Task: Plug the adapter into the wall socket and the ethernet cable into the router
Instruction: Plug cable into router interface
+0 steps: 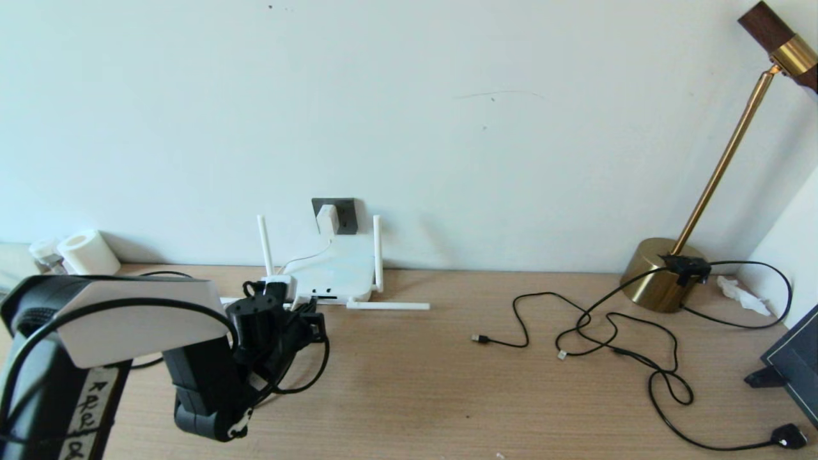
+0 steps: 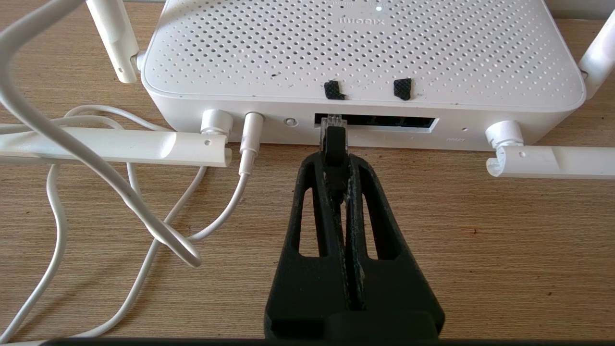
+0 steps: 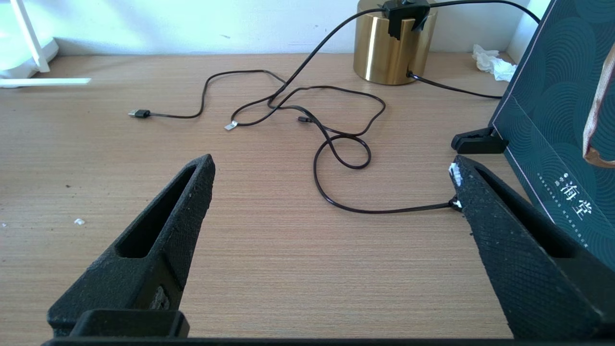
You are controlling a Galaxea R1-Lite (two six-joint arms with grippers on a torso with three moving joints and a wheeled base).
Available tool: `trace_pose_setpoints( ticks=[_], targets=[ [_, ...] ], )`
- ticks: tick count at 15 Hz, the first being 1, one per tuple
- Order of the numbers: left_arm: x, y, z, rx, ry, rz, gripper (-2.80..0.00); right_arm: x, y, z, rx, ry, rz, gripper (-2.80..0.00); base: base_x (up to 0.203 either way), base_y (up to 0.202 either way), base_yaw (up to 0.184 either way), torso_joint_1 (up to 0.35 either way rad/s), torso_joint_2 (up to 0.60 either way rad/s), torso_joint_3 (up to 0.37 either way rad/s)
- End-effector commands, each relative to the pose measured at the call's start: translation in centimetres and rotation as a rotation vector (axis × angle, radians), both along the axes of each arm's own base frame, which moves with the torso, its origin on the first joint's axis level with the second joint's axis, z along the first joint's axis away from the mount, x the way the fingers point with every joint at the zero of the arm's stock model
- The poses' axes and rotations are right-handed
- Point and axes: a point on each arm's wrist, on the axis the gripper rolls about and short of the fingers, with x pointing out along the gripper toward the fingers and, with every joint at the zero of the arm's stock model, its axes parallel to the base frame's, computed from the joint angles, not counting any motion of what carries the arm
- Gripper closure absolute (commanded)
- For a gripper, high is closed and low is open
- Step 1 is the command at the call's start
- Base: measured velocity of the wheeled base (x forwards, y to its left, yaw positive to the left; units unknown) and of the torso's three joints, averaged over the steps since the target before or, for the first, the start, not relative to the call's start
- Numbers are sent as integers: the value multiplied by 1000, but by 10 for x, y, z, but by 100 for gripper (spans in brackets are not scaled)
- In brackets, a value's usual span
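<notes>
Pinching the ethernet cable [image 2: 335, 144] just behind its clear plug, the left hand [image 2: 336, 158] holds it lengthwise, pointing straight ahead into the port slot of the router [image 2: 360, 48], marked "xiaomi". Beyond, the adapter [image 1: 328, 219] sits in the wall socket [image 1: 346, 214]. The right hand [image 3: 331, 192] hangs spread above the counter [image 3: 269, 269].

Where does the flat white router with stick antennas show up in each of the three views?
Head view: flat white router at the wall, left of centre, just beyond the left gripper.
Left wrist view: fills the top of the picture, ports facing the camera.
Right wrist view: only a white corner at the upper left edge.
Shared landmark: the white antenna lying flat on the wooden desk.
</notes>
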Motion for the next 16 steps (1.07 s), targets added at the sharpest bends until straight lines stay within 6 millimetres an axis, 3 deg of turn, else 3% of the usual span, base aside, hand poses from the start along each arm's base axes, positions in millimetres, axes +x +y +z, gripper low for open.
trace_pose_setpoints(
  ticks=[1,16],
  targets=[
    [0,0,1,-2,-8,2,0,0,0,0,0,1,0,-280,0,0,0,0,0,0],
    [1,0,2,-1,-13,1,0,0,0,0,0,1,0,-280,0,0,0,0,0,0]
  ],
)
